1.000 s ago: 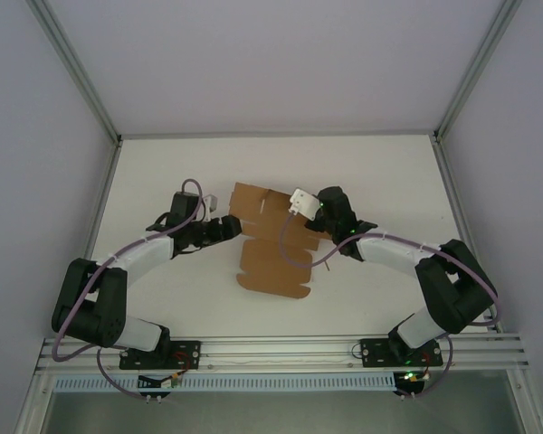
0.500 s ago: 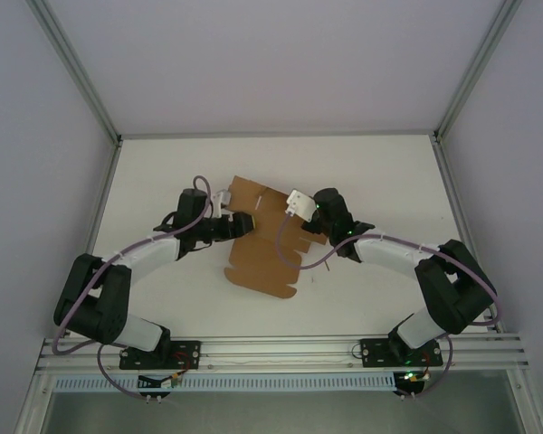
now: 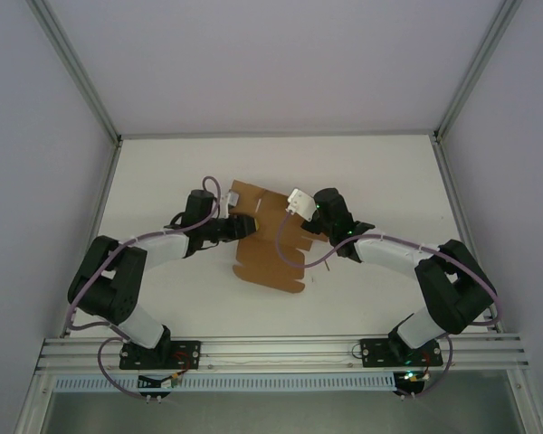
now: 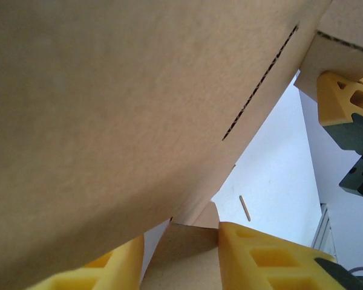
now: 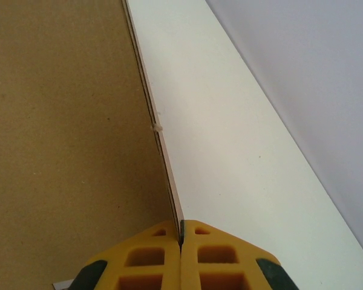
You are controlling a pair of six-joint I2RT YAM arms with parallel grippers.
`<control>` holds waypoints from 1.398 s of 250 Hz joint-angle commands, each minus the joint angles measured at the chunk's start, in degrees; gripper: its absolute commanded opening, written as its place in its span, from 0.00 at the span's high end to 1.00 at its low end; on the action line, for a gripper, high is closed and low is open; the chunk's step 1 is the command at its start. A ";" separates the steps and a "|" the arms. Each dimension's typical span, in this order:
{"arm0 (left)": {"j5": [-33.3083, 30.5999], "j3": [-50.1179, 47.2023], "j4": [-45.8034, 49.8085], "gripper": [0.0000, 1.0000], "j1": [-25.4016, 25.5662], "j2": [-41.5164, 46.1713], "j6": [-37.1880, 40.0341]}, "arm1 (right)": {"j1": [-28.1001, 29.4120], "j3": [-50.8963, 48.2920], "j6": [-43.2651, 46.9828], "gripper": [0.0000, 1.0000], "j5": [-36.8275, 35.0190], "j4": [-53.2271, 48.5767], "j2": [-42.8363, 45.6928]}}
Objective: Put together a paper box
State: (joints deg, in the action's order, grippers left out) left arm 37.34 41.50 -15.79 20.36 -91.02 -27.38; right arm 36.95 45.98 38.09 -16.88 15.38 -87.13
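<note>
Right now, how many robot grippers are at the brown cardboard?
2. The left gripper is at the paper box's left side, with cardboard between its fingers. The right gripper pinches the far right edge.

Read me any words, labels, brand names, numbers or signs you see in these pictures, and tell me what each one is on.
None: there is no text to read.
The paper box is plain brown cardboard, unprinted in the overhead and both wrist views.
The yellow fingers of the right gripper and those of the left gripper carry no marks.
</note>
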 commanded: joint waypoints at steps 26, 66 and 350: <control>1.26 1.81 -3.90 0.75 1.57 -1.07 -0.22 | 1.37 1.22 -2.75 1.00 6.70 1.78 2.91; -1.76 2.87 -2.29 0.87 2.09 -1.17 -0.61 | 2.43 0.96 -1.31 1.00 7.57 0.47 3.54; -30.63 5.49 28.15 0.27 2.45 7.51 0.56 | 10.74 -2.21 8.17 1.00 -14.80 0.69 0.40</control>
State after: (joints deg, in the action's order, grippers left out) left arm 15.73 47.40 2.17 22.48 -88.38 -29.04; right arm 47.99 44.58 43.92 -30.04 14.63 -84.84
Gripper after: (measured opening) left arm 0.608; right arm 0.044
